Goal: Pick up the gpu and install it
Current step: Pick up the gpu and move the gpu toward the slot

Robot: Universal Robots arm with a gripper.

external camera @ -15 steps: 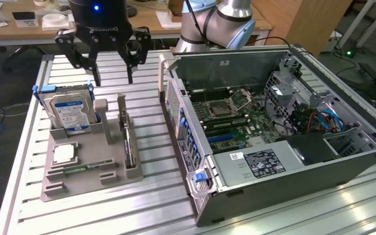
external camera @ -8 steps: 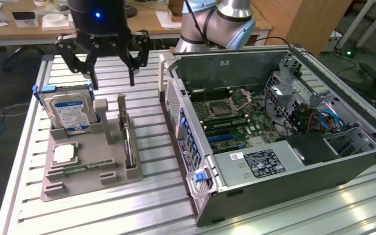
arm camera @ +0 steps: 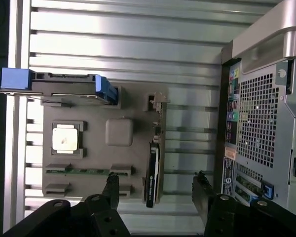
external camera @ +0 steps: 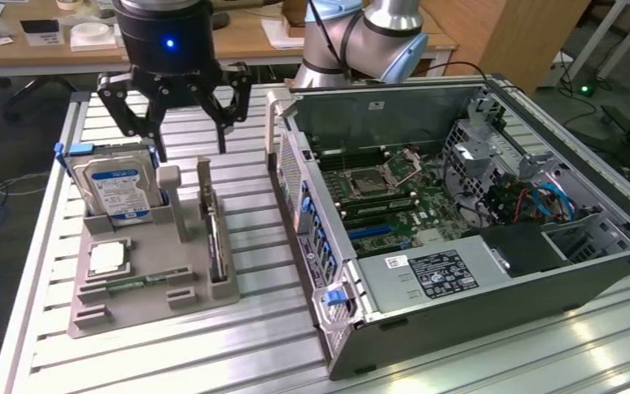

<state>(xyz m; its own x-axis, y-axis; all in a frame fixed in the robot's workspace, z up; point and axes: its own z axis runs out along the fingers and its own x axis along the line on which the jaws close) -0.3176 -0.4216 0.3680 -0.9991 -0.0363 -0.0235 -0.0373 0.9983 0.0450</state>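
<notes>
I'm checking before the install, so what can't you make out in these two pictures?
- gpu: edge-on in both views, so its faces are hidden.
- computer case: inside cut off by the wrist view's edge.
- label inside the case: print too small in the exterior view.

gpu (external camera: 219, 246) upright in tray (external camera: 145, 238), computer case (external camera: 458, 316) at exterior view's right

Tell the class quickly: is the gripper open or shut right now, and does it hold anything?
Gripper: open, holding nothing, above the gpu that stands in the grey holder.
</notes>
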